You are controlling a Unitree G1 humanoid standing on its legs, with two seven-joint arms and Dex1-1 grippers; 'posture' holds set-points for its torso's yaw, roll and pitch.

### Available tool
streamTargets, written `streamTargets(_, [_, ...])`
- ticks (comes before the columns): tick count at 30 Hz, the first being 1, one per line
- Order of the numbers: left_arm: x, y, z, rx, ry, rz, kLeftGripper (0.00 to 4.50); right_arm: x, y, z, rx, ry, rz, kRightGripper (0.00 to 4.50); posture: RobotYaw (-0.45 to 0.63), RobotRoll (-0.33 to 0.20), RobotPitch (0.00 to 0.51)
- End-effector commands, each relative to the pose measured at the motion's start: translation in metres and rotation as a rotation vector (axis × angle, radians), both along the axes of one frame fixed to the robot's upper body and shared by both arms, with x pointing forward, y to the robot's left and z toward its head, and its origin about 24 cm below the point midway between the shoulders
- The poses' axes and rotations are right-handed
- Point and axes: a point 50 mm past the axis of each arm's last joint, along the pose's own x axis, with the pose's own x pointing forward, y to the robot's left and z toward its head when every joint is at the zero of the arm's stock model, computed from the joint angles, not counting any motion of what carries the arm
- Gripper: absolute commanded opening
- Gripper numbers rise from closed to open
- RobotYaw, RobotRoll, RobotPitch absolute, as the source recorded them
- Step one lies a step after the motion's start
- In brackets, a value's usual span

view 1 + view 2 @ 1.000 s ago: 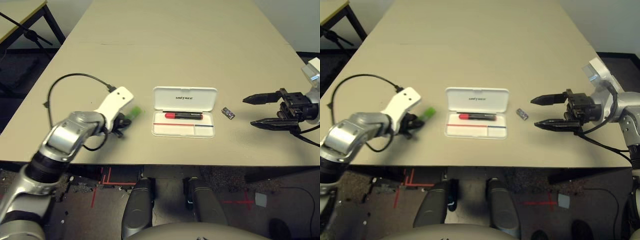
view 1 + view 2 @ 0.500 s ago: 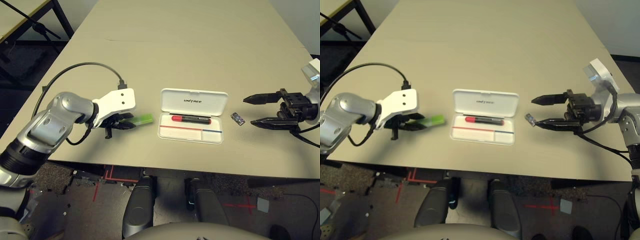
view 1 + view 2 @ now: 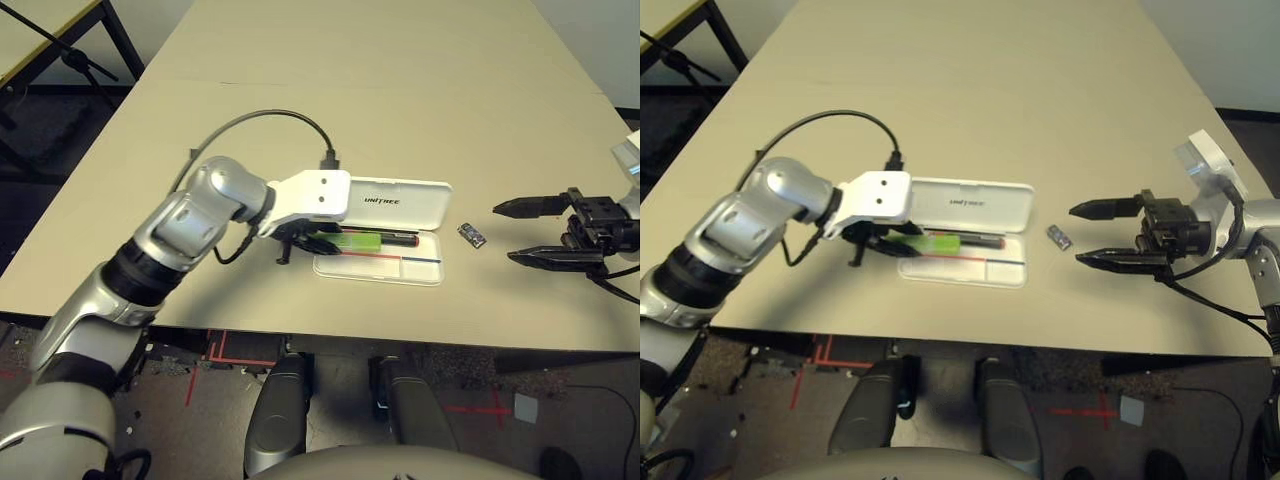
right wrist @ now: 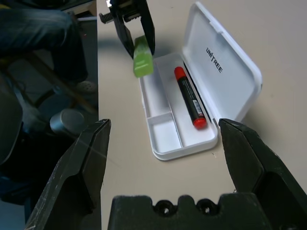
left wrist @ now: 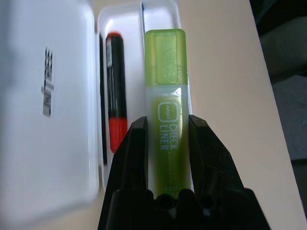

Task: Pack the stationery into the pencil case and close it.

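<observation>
Currently our left gripper (image 5: pixel 163 136) clamps the green highlighter (image 3: pixel 357 240) over the open pencil case (image 3: pixel 385 232), where the red marker (image 4: pixel 189 98) lies. Our right gripper (image 3: pixel 528 232) hangs wide open and empty, the small grey piece (image 3: pixel 471 235) on the table (image 3: pixel 350 90) between it and the case.

Beige tabletop (image 3: pixel 400 90), matte. Open white pencil case (image 3: pixel 385 235) lies flat near the front edge, lid hinged back. Small dark grey piece (image 3: pixel 471 235) lies just beside the case's right end, apart from it.

Green highlighter (image 5: pixel 165 96) above open case (image 3: pixel 395 235), marker (image 4: pixel 190 99) inside
</observation>
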Motion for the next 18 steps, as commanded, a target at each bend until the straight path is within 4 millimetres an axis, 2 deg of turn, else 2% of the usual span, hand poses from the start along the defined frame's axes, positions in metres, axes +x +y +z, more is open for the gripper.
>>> streamTargets(1, [0.000,-0.011,-0.009,0.002,0.025,-0.021,1.08,-0.003,-0.002,0.004,-0.010,-0.018,-0.008,4.50,0.14,0.000,0.169])
streamTargets(9, [-0.001,-0.017,-0.024,0.028,0.028,-0.036,1.08,-0.003,-0.001,0.004,-0.005,-0.027,-0.024,4.50,0.13,0.000,0.169])
streamTargets(18, [0.007,-0.012,-0.031,0.046,0.033,0.033,1.08,-0.006,-0.001,0.004,-0.002,-0.031,-0.033,4.50,0.12,0.000,0.178])
